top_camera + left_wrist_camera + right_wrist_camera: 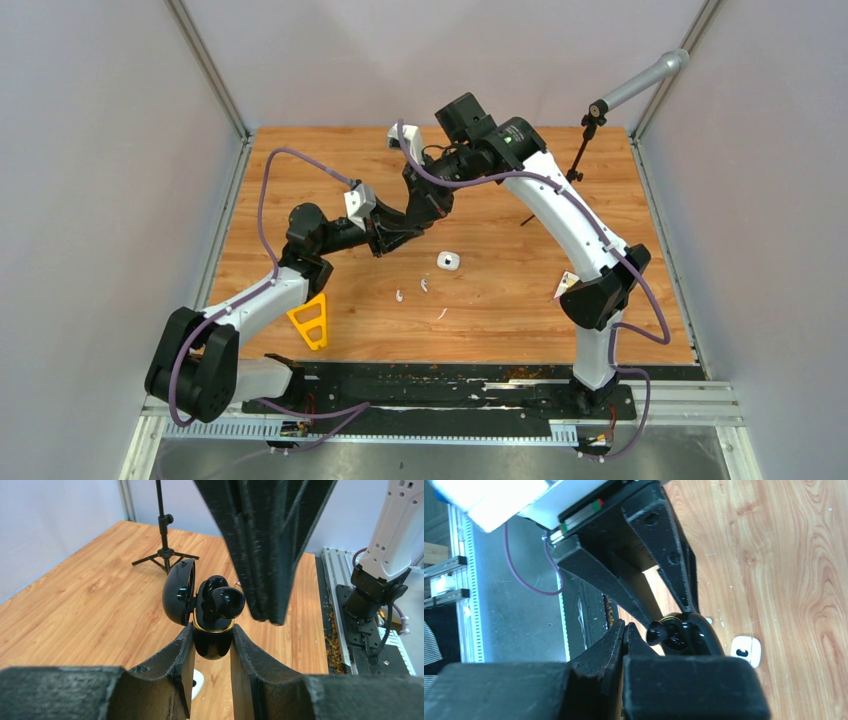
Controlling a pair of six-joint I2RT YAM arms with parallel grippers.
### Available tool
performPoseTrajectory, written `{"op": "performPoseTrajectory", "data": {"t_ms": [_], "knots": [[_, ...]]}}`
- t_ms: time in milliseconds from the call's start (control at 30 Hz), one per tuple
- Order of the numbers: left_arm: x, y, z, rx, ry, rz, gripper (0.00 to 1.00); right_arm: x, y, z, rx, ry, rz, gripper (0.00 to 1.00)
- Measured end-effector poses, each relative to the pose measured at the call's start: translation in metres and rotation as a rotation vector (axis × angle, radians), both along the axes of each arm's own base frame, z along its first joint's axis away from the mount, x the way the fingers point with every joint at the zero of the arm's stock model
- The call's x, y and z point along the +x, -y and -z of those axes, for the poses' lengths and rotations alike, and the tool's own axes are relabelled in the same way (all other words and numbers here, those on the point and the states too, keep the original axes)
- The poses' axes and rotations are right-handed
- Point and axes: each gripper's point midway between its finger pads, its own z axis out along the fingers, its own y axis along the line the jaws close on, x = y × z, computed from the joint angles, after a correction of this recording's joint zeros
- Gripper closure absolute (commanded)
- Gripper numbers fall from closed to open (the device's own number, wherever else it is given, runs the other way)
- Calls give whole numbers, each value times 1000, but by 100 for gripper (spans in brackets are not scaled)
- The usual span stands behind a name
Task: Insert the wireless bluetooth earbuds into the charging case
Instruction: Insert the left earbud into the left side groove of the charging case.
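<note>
Rough matte left pincer [211, 631] clamps glossy, pebble-shaped charging case [212, 647].

The wooden table [300, 160] spreads beneath the left gripper [212, 640] and the right gripper [624, 630], which meet above its middle. A yellow triangular frame [310, 322] lies on the near side of the left gripper, off to its left. A thin white sliver [441, 313] lies on the boards nearer than both grippers, slightly to their right. A small black tripod [162, 555] stands upright beyond the left gripper, well apart from it. A grey tube [645, 83] slants above the far right corner, well away from the right gripper.
</note>
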Motion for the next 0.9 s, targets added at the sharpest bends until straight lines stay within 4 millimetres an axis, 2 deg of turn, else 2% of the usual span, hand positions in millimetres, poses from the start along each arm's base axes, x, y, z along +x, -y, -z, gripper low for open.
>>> {"op": "performPoseTrajectory", "data": {"t_ms": [200, 900], "knots": [[1, 0, 0, 0, -2, -5, 100, 12, 4, 6, -40, 29, 55, 100], [5, -1, 4, 4, -23, -28, 100, 18, 13, 14, -74, 14, 87, 100]]}}
